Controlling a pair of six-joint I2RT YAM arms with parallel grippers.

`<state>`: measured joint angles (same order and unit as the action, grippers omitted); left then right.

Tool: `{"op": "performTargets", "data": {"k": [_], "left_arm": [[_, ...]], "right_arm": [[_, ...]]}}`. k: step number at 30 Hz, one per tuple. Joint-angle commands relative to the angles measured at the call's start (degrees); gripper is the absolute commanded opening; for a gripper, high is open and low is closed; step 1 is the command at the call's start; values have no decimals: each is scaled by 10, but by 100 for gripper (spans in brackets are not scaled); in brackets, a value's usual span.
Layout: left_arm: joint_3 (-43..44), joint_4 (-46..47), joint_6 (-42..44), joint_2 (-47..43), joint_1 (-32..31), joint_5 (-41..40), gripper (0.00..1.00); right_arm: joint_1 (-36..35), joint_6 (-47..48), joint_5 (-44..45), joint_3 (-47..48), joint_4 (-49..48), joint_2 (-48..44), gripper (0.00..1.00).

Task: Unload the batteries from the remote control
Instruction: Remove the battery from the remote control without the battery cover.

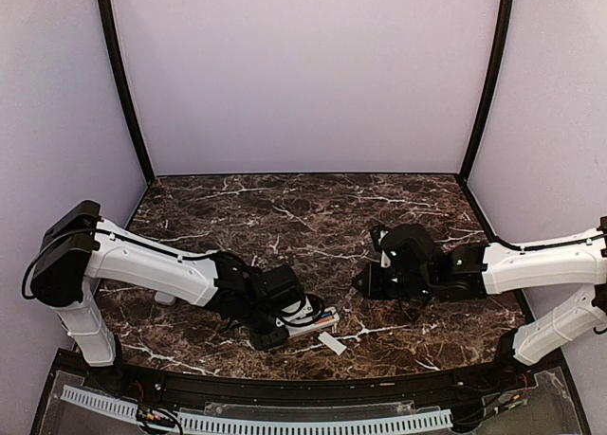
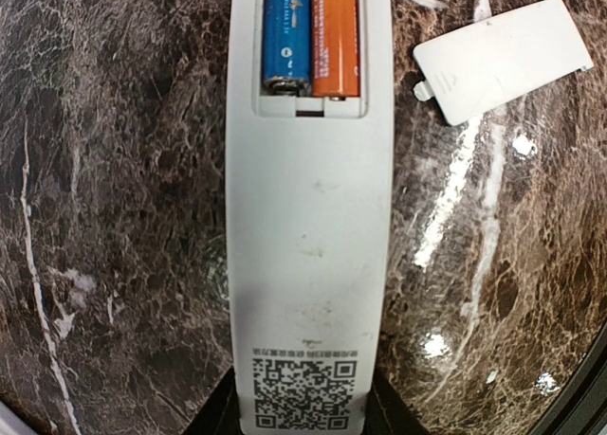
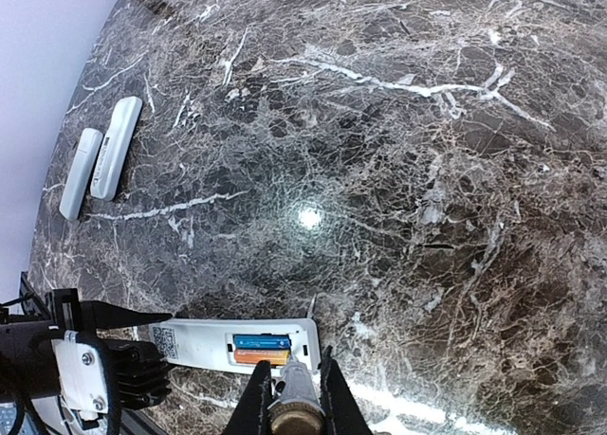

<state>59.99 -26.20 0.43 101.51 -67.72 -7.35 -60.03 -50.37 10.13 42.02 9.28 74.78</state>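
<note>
Count: 3 remotes, 2 batteries, 1 cover, 2 grippers.

Held remote is back-up by the middle of the table's near edge, compartment open. Can't tell if it rests on the marble or is just off it. Both batteries are inside, side by side and touching: blue battery and orange battery, at the end away from the L gripper. L gripper is clenched on the remote's QR-code end, one dark finger on each side.

Cover, flat and white, lies loose on the marble just beside the compartment end. It isn't touching the remote and is closer to the near edge.

R gripper hangs right of centre, near the compartment end but apart from it in the top view. Its fingers are close together w/ a grey and brass-coloured cylindrical piece between them. Can't tell what that is, or whether the pincer is grasping or slack.

2 spare remotes lie side by side along the left edge, long sides nearly touching, mostly under the L arm from above.

Room: broad marble from mid-table to the far edge and both far corners. The near edge is tight, w/ remote, cover and both grippers bunched there.
</note>
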Motion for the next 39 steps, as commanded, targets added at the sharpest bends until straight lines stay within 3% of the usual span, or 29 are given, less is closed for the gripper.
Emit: {"op": "performTargets", "data": {"k": [1, 24, 39], "left_arm": [[6, -6, -2, 17, 7, -23, 23], [9, -9, -2, 20, 7, -26, 22], [12, -13, -2, 25, 7, -26, 21]], "right_arm": [[-8, -18, -9, 1, 36, 5, 0], [-8, -63, -8, 8, 55, 11, 0], [-8, -152, -61, -22, -34, -37, 0]]}}
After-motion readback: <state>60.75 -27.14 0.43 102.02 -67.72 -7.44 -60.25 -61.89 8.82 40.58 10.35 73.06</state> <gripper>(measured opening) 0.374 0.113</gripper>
